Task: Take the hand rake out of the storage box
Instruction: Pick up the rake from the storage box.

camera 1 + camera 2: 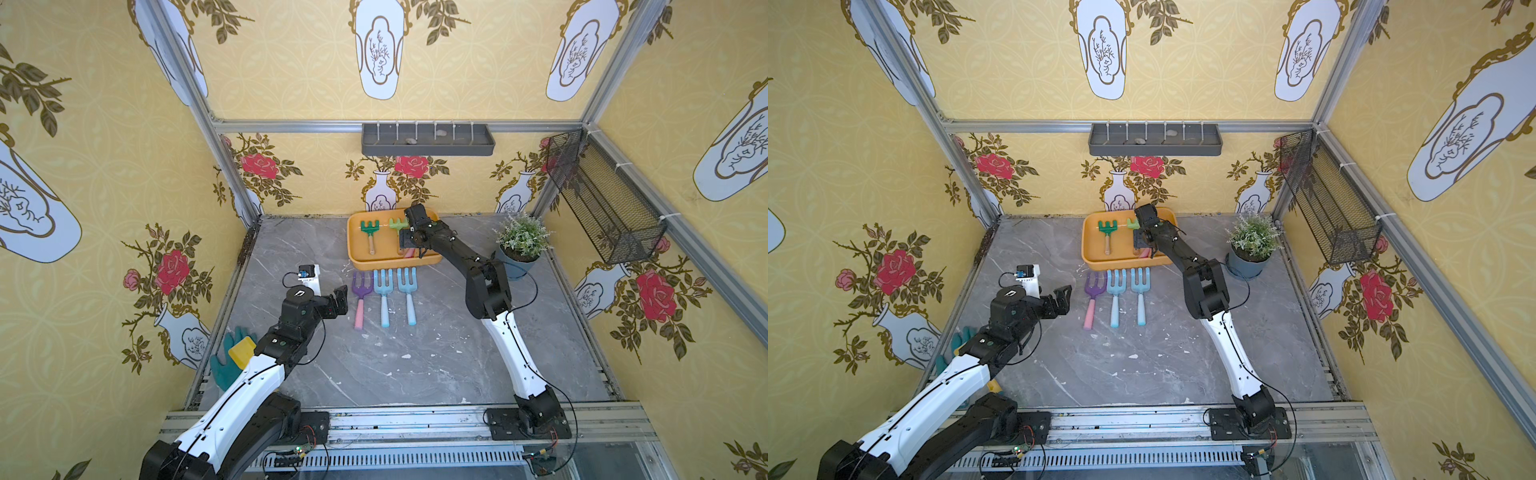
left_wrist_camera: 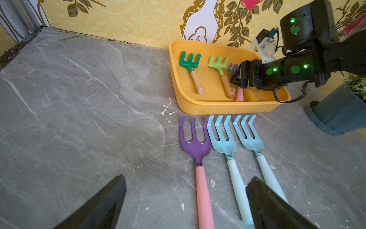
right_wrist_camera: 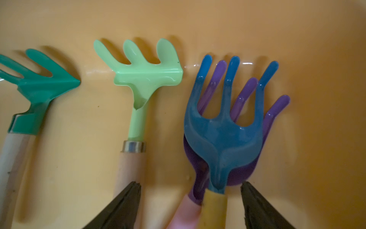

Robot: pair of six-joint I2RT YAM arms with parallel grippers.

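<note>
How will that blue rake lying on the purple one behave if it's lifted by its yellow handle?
The blue rake looks rigid and glossy, so it should probably lift stiffly without flopping. Its head nests on the purple rake, which may drag or shift along. The rounded yellow handle might twist in the right gripper if pinched off-centre.

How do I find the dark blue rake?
Look in the orange-yellow storage box by the back wall. At its end nearest the potted plant, the dark blue rake lies on a purple rake. Only it has a yellow handle.
</note>
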